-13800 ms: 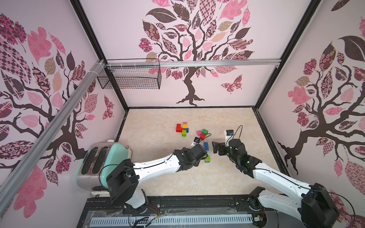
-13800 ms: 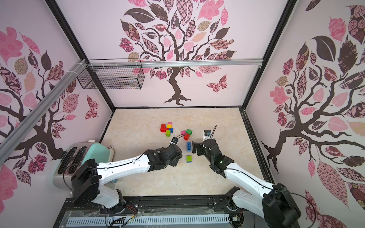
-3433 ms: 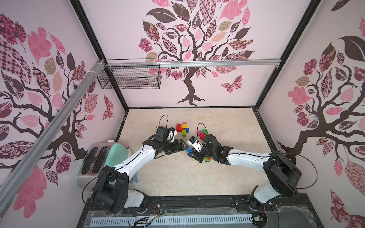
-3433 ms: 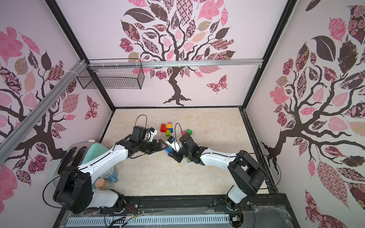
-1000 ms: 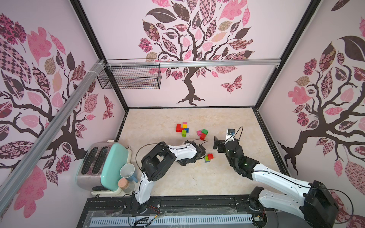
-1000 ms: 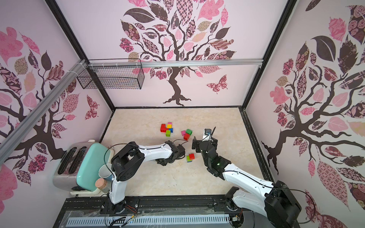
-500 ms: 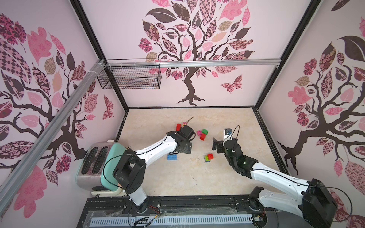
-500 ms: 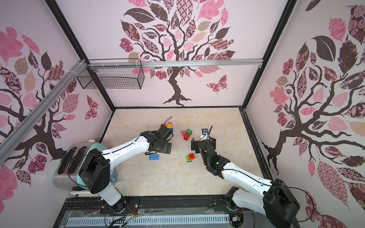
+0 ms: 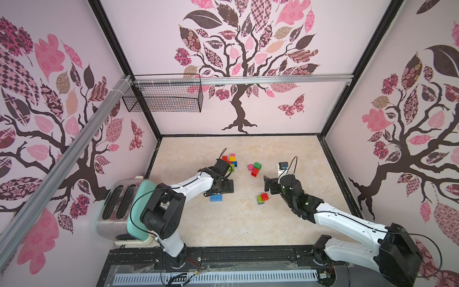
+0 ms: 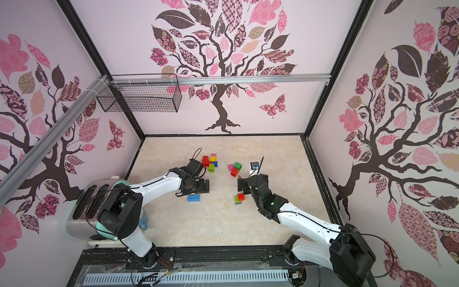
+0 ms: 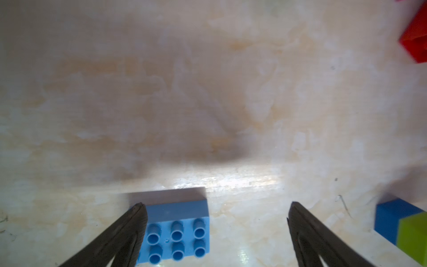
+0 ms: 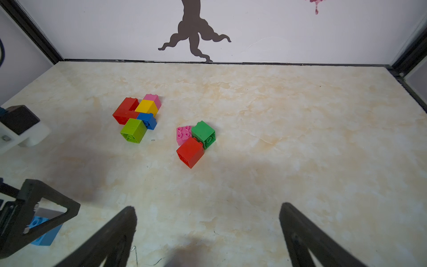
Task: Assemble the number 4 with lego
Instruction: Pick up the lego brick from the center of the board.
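A blue eight-stud lego brick [image 9: 216, 198] [image 10: 194, 198] lies flat on the table, studs up. My left gripper [image 9: 224, 186] [image 11: 216, 208] hangs open just above it; in the left wrist view the brick [image 11: 178, 231] rests beside one finger, not gripped. A joined cluster of red, yellow, pink, blue and lime bricks [image 9: 229, 160] [image 12: 138, 115] lies further back. Pink, green and red bricks [image 9: 253, 167] [image 12: 195, 141] sit loose near the middle. A small red-on-lime stack [image 9: 262, 198] [image 10: 239, 198] stands by my right gripper [image 9: 270, 185] [image 12: 208, 208], which is open and empty.
A mint and chrome toaster [image 9: 119, 203] stands at the left front, with a mug [image 10: 143, 222] beside it. A wire basket [image 9: 164, 99] hangs on the back left wall. Walls close the table on three sides.
My left gripper swung from beside the red-on-lime stack to the left, left the blue brick on the table and opened wide. The right arm shifted only slightly.
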You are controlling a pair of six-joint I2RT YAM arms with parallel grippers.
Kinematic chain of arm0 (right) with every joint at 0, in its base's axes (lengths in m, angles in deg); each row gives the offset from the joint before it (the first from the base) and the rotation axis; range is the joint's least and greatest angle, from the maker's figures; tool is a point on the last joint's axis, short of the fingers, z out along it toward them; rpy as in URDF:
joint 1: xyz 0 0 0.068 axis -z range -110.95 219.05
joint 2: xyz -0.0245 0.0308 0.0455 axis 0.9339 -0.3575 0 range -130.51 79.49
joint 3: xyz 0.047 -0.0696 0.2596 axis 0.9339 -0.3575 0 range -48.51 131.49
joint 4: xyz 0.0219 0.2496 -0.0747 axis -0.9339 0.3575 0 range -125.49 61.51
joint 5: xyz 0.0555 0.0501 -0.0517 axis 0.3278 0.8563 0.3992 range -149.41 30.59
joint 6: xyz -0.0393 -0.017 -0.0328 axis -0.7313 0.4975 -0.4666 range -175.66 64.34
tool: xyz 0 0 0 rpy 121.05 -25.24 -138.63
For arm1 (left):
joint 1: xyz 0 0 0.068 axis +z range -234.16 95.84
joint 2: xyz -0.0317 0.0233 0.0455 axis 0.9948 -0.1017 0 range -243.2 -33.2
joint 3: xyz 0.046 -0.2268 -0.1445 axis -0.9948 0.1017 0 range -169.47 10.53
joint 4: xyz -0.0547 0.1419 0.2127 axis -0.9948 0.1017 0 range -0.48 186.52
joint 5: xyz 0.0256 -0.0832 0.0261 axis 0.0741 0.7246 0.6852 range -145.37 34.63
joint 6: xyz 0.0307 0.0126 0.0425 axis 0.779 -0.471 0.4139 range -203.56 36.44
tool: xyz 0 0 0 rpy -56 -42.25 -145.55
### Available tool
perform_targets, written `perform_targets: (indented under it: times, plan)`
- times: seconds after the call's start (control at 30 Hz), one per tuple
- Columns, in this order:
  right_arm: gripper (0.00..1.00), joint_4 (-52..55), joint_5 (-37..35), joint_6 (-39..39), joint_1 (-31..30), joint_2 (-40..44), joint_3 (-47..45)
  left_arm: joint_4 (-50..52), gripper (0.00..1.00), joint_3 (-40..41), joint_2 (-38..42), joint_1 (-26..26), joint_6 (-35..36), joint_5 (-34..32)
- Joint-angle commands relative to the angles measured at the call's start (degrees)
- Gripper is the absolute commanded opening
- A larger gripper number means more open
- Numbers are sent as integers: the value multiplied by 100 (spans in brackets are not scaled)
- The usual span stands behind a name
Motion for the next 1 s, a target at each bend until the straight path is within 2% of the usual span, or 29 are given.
perform_targets:
  times: [0.0, 0.1, 0.3, 0.4, 0.47, 0.53, 0.63, 0.67, 0.73, 0.8, 0.97]
  plan:
    - [99, 120, 117, -3, 17, -59, 251, -141, 98, 337, -2, 55, -191, -240]
    - [99, 93, 155, -32, 22, -68, 218, -58, 98, 468, -19, 55, -263, 2]
    - [99, 14, 151, -116, 20, -57, 176, -177, 98, 978, 478, -37, -532, 1029]
    - [99, -132, 153, -142, 23, -64, 119, -218, 98, 1029, 569, -252, -363, 1306]
    - [100, -187, 222, -163, 19, -68, 122, -32, 98, 990, 490, -458, -173, 858]
    - [99, -215, 232, -132, 17, -52, 123, 112, 98, 1009, 427, -696, -53, -103]
    - [99, -334, 254, -116, 24, -29, 55, 82, 91, 1240, 435, -1011, -96, -1391]
    - [99, -370, 258, -116, 17, -11, 31, 40, 88, 1337, 453, -1074, -154, -1618]
    - [99, -385, 238, -124, 17, 5, -2, -66, 80, 1560, 560, -1121, -270, -1795]
    - [99, -385, 190, -125, 23, 0, -12, -227, 77, 1778, 661, -1123, -280, -1771]
    - [99, -442, 64, -124, 22, -62, 2, -602, 59, 1988, 609, -1174, -116, -1320]
